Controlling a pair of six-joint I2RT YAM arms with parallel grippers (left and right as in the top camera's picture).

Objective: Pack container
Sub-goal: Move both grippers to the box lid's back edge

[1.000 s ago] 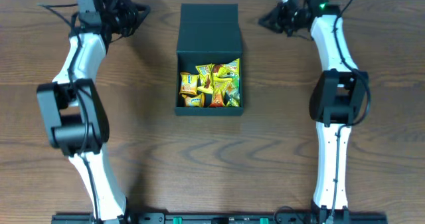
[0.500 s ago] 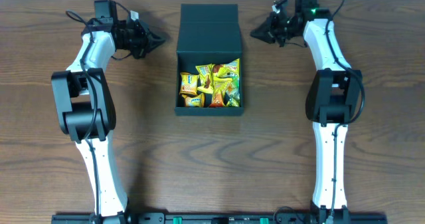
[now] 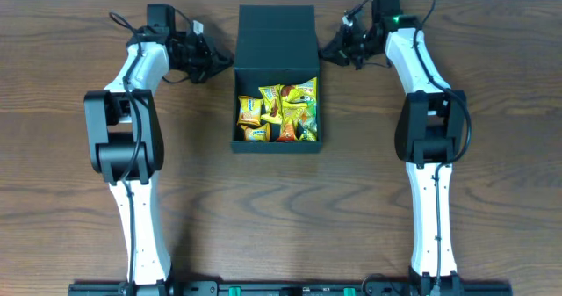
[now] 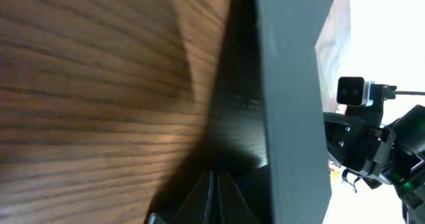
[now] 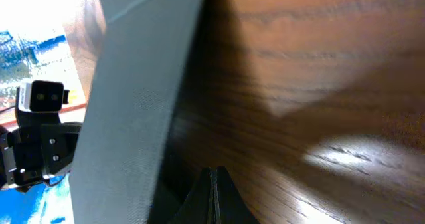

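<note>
Flanking open container (image 3: pixel 277 32), left gripper (image 3: pixel 228 64) and right gripper (image 3: pixel 323 54) clenched empty, wood-grain table (image 3: pixel 281 217)

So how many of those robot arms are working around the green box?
2. The left arm runs up the table's left side, left gripper shut beside the box's open lid; the right arm mirrors it, right gripper shut at the lid's other edge. None seems hidden.
</note>
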